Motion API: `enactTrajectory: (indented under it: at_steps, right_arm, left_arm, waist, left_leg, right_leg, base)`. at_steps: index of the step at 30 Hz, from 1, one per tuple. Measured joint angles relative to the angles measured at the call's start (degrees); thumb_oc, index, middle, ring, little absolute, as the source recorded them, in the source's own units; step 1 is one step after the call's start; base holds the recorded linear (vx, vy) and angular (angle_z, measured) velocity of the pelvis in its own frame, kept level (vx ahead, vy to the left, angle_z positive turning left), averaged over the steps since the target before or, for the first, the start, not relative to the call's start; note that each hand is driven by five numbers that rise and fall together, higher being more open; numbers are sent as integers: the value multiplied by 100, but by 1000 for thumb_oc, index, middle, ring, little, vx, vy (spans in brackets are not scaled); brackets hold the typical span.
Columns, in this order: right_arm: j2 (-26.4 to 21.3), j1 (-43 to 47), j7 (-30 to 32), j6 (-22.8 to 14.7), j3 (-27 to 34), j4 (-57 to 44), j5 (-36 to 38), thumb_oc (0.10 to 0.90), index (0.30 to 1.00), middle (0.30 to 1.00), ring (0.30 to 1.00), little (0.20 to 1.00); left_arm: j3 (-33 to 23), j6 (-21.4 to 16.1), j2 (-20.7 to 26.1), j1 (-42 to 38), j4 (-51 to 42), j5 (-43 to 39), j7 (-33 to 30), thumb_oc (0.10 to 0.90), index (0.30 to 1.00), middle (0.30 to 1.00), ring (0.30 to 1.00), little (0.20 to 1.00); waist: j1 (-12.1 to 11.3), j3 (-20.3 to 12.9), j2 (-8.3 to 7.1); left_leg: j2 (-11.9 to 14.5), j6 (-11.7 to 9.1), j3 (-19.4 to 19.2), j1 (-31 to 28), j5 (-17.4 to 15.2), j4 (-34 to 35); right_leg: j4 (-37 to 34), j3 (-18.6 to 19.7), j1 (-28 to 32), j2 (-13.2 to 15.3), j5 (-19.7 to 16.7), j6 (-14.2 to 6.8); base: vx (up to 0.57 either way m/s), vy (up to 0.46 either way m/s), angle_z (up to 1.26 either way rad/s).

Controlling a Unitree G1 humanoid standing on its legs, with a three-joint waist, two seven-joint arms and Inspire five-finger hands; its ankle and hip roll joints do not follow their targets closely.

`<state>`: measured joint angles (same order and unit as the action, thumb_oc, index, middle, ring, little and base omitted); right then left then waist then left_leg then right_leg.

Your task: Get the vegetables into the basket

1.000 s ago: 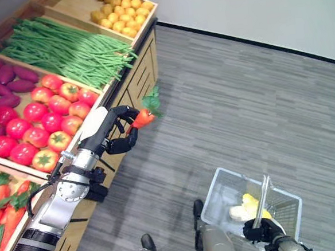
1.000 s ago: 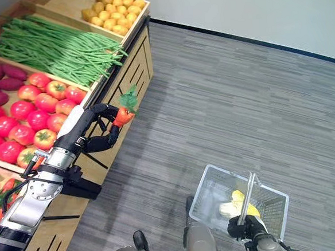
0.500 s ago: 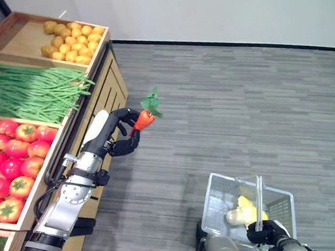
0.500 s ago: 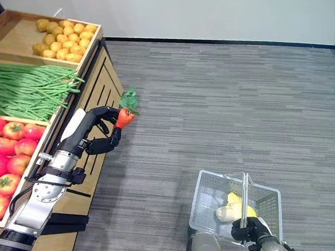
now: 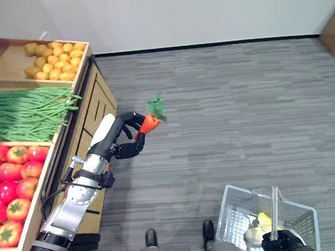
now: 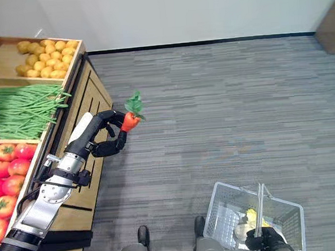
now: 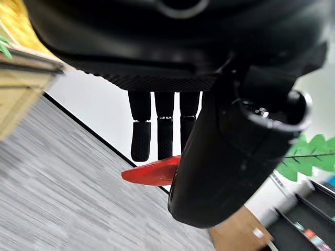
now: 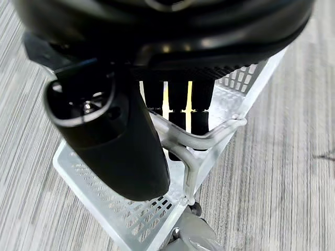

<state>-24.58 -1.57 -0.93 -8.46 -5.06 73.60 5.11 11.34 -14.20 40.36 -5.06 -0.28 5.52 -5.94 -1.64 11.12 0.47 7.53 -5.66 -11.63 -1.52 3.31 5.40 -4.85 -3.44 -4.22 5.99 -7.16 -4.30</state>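
Observation:
My left hand (image 5: 126,141) is shut on an orange-red carrot (image 5: 149,123) with green leaves (image 5: 156,105), held in the air beside the wooden stand, above the grey floor. The carrot's red body (image 7: 152,171) shows between the fingers (image 7: 164,134) and thumb in the left wrist view. At the lower right my right hand (image 6: 266,242) is shut on the handle (image 8: 201,140) of a pale grey plastic basket (image 5: 234,210). Inside the basket lie a yellow item and a pale one (image 5: 256,232). The basket hangs well to the right of and below the carrot.
A wooden produce stand (image 5: 94,102) runs along the left, with crates of small yellow-orange produce (image 5: 50,58), green beans (image 5: 23,112) and red tomatoes (image 5: 10,176). Grey carpet floor (image 5: 241,109) spreads to the right, up to a white wall.
The camera has swung right, so the stand has slid left. The left hand still holds the carrot at about the same height. The basket now sits further toward the lower right.

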Motion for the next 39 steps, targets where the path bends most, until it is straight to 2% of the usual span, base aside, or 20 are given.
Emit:
enactTrajectory:
  at_steps: [1, 2, 3, 5, 11, 17, 18, 22, 25, 27, 29, 30, 32, 39]
  right_arm:
    - [41, -28, 9, -4, 34, 0, 32, 400, 300, 300, 300, 300]
    - [99, -41, 9, 8, 80, 7, 40, 400, 300, 300, 300, 300]
    - [118, -113, 9, 9, 108, 18, 43, 400, 300, 300, 300, 300]
    - [136, -153, 8, 14, 199, 12, 48, 400, 300, 300, 300, 300]
    - [-9, 24, -12, 76, 235, 172, -15, 400, 300, 300, 300, 300]
    - [-766, 313, 22, 176, 235, 294, -310, 400, 300, 300, 300, 300]
    - [-932, 381, 15, 185, 225, 259, -345, 400, 300, 300, 300, 300]
    - [-1378, 436, 28, 193, 114, -19, -528, 400, 300, 300, 300, 300]
    - [-1599, 543, 12, 260, -337, -512, -687, 400, 300, 300, 300, 300]
    - [-1745, 563, -1, 272, -612, -1247, -822, 400, 300, 300, 300, 300]
    - [-1920, 620, -19, 172, -899, -1693, -996, 400, 300, 300, 300, 300]
    - [-1970, 710, -25, 139, -1002, -1768, -1045, 400, 300, 300, 300, 300]
    - [-2206, 1228, -39, 155, -1633, -1826, -1399, 400, 300, 300, 300, 300]
    - [-2468, 2157, -40, -35, -2224, -2040, -1888, 400, 300, 300, 300, 300]
  left_arm:
    - [-1, -1, 51, 3, -14, 0, 2, 400, 300, 300, 300, 300]
    - [-2, 12, 152, 66, -13, 0, 7, 400, 300, 300, 300, 300]
    - [-3, 12, 185, 130, -19, 0, 11, 400, 300, 300, 300, 300]
    - [-20, 11, 195, 149, -27, 0, 9, 400, 300, 300, 300, 300]
    - [-17, 12, 203, 64, -27, -19, 84, 400, 300, 300, 300, 300]
    - [146, 1, 384, -161, -37, -236, 327, 400, 300, 300, 300, 300]
    - [216, 2, 411, -178, -40, -263, 384, 400, 300, 300, 300, 300]
    - [648, -14, 503, -296, -222, -386, 562, 400, 300, 300, 300, 300]
    - [1041, -41, 609, -449, -318, -391, 699, 400, 300, 300, 300, 300]
    - [1165, -74, 667, -544, -465, -408, 812, 400, 300, 300, 300, 300]
    - [1258, -120, 724, -694, -508, -441, 878, 400, 300, 300, 300, 300]
    - [1290, -120, 759, -762, -540, -444, 889, 400, 300, 300, 300, 300]
    - [1591, -127, 952, -1127, -599, -573, 916, 400, 300, 300, 300, 300]
    - [2151, -273, 1139, -1794, -720, -760, 1125, 400, 300, 300, 300, 300]
  waist:
    - [37, 18, -77]
    - [28, 14, -172]
    - [61, -6, -190]
    - [99, -16, -181]
    - [95, -28, -174]
    - [76, -105, -142]
    - [71, -155, -131]
    - [70, -246, -87]
    - [110, -272, -66]
    - [148, -278, -58]
    - [155, -285, -45]
    - [150, -287, -42]
    - [133, -291, -38]
    - [97, -301, -19]
  left_leg:
    - [-87, 32, -69, -26, 31, 0]
    - [-202, 111, -236, -112, -4, 0]
    - [-249, 141, -302, -191, -66, 0]
    - [-273, 211, -329, -235, -83, -2]
    - [-218, 167, -355, -381, -43, -35]
    - [-215, 108, -294, -473, -88, -2]
    - [-202, 59, -279, -460, -121, -2]
    - [-171, 86, -245, -434, -117, -2]
    - [-163, 90, -275, -445, -92, -2]
    - [-154, 109, -301, -461, -46, -3]
    - [-156, 91, -309, -461, -32, -6]
    - [-153, 91, -308, -461, -31, -11]
    - [-160, 92, -308, -474, -9, -33]
    - [-151, 92, -312, -499, -5, -34]
  right_leg:
    - [-8, -25, -17, 86, -12, -18]
    - [-11, 25, -15, 217, -176, -136]
    - [-10, 52, 18, 275, -269, -189]
    - [-9, 60, 42, 287, -307, -231]
    - [-11, 16, 176, 203, -306, -241]
    - [-39, -19, 324, 211, -192, -316]
    - [-43, -27, 323, 226, -185, -325]
    - [-43, -41, 306, 198, -196, -307]
    - [-42, -21, 298, 179, -214, -290]
    - [-42, -5, 296, 159, -223, -279]
    - [-38, 2, 289, 138, -240, -258]
    - [-29, -1, 292, 140, -251, -244]
    - [-15, 1, 305, 138, -286, -223]
    - [-15, -13, 327, 132, -285, -225]
  base:
    - [51, 138, -45]
    - [33, 92, -41]
    - [33, 91, -32]
    - [26, 56, -14]
    - [14, 7, -3]
    - [-14, -41, 6]
    - [-40, -56, 7]
    - [-12, -18, 2]
    - [-12, -21, -7]
    - [-15, -20, -8]
    - [-5, -6, -2]
    - [0, 0, 0]
    - [0, 0, 0]
    - [0, 0, 0]
